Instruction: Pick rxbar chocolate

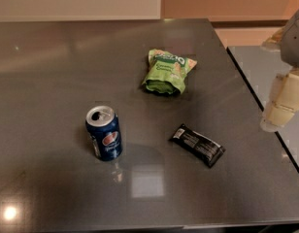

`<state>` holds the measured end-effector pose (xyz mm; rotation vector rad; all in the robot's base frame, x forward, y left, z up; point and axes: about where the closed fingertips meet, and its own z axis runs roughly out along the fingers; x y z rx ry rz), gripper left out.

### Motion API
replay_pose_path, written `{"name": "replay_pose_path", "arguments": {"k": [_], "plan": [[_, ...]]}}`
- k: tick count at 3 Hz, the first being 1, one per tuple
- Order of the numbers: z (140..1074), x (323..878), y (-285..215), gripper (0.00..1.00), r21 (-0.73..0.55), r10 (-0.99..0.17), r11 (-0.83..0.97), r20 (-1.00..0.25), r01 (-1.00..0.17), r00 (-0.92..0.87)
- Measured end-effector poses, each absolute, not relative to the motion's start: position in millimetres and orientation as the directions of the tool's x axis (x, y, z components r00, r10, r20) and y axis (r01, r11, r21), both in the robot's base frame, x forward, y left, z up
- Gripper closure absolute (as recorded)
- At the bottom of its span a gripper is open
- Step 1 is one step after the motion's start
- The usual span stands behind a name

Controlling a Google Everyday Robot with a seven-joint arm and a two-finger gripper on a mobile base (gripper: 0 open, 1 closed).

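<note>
The rxbar chocolate [197, 144] is a slim black wrapper with small white print. It lies flat on the dark grey table [52, 72], right of centre, turned diagonally. My gripper [274, 116] is a cream-coloured piece at the right edge of the camera view. It hangs beyond the table's right edge, to the right of the bar and somewhat above it. It holds nothing that I can see.
A blue Pepsi can [104, 132] stands upright to the left of the bar. A green snack bag [168, 72] lies behind the bar toward the far side. A second grey surface [256, 62] sits to the right across a narrow gap.
</note>
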<state>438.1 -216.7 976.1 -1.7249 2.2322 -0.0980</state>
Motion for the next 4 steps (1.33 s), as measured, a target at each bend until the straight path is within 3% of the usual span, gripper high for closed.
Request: {"name": "replay_pose_path", "arguments": {"k": [4], "plan": [[919,435,-168,0.0,-0.161,-0.928,0.301,-0.277,-0.94,-0.249]]}}
